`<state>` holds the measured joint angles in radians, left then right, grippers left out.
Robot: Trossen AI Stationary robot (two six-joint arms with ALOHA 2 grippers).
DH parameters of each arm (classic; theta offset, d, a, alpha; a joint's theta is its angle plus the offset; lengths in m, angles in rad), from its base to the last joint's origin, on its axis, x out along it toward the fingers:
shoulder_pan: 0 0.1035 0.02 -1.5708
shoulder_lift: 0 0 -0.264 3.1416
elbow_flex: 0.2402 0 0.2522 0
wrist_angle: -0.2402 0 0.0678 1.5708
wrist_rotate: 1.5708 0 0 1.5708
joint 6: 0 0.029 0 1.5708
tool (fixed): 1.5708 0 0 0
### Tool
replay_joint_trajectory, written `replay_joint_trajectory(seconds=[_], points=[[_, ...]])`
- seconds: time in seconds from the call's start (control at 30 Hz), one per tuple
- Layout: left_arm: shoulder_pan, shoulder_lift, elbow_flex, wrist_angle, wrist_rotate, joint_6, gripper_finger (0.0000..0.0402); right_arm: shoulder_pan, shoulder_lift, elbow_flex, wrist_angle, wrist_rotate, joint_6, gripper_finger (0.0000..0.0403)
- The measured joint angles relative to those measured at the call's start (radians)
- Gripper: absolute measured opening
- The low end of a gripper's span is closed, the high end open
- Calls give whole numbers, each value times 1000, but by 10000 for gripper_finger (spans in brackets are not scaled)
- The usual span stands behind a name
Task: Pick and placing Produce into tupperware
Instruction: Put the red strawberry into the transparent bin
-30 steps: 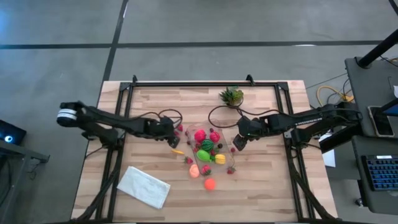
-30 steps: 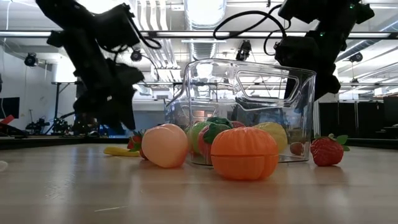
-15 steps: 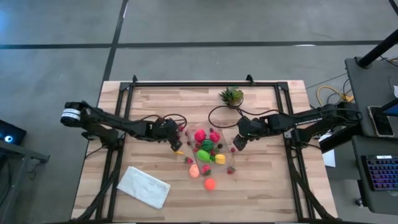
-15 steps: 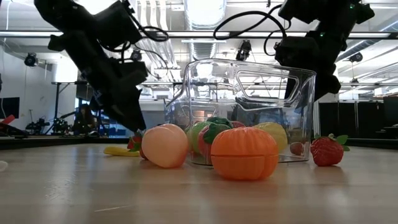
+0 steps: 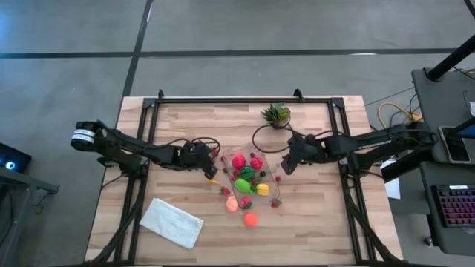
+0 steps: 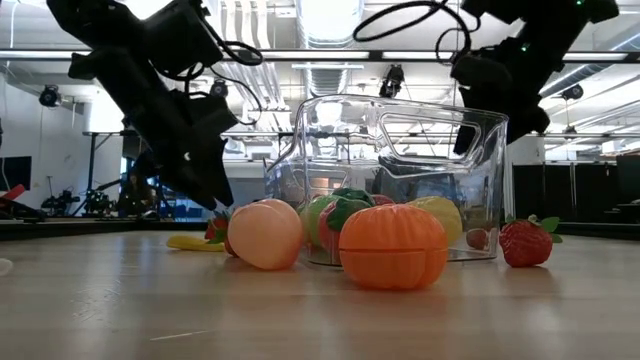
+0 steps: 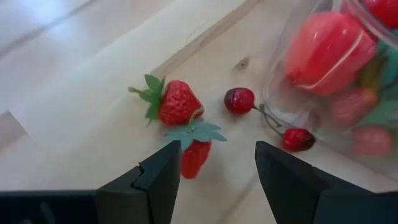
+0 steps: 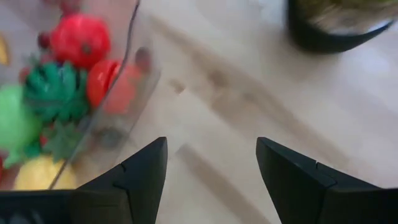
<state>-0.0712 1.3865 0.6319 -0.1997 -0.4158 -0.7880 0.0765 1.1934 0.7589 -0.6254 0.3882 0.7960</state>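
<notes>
Lying just ahead of the open left hand [image 7: 211, 180], two strawberries [image 7: 180, 102]

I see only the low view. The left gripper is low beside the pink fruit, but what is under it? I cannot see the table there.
Observer: In the left wrist view, two strawberries lie on the wood ahead of the left gripper; the nearer one sits between its fingers.
Operator: Is the gripper holding something?
Observer: No, its fingers are apart and empty.
Operator: Anything else close there?
Observer: Two cherries lie beside the tupperware wall, outside it.
Operator: And the right gripper?
Observer: The high view shows the right gripper on the tupperware's other side, open over bare wood.
</notes>
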Motion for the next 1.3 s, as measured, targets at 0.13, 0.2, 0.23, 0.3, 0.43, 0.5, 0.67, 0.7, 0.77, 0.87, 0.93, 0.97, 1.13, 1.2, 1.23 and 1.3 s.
replay_joint_trajectory(seconds=[0.13,0.2,0.23,0.3,0.43,0.5,0.67,0.7,0.77,0.87,0.93,0.97,1.13,1.2,1.23,1.3], points=[[-5,0,0,1,42,-51,191,-1,-47,0,3,49,46,237],[-5,0,0,-2,76,-43,191,0,-64,0,6,54,46,237],[-5,0,0,-1,92,-43,191,0,-71,0,4,56,36,237],[-5,0,0,-1,101,-44,191,-1,-82,0,14,64,-11,237],[-5,0,0,0,100,-45,191,-1,-88,0,24,98,-125,237],[-4,0,1,-1,97,-45,191,0,-85,0,26,103,-175,237],[-4,0,3,-27,92,-41,191,-1,-79,-2,38,108,-249,237],[-4,0,3,-54,92,-40,191,-3,-79,-3,46,116,-256,237],[-3,1,2,-111,88,-39,191,-6,-79,-4,60,134,-265,237],[-3,5,0,-165,49,-35,191,-12,-79,-2,65,138,-265,237],[-3,5,0,-164,-1,-34,191,-17,-79,-2,64,144,-265,237],[-3,5,0,-159,-33,-33,191,-23,-79,-2,64,155,-266,237],[-3,5,0,-123,-146,-34,191,-75,-80,-2,63,169,-274,237],[-2,5,0,-123,-147,-34,191,-95,-80,-2,62,162,-274,237],[-2,7,0,-121,-144,-34,191,-104,-80,-2,61,160,-275,237],[-2,9,0,-118,-138,-40,191,-119,-80,-2,61,158,-277,237]])
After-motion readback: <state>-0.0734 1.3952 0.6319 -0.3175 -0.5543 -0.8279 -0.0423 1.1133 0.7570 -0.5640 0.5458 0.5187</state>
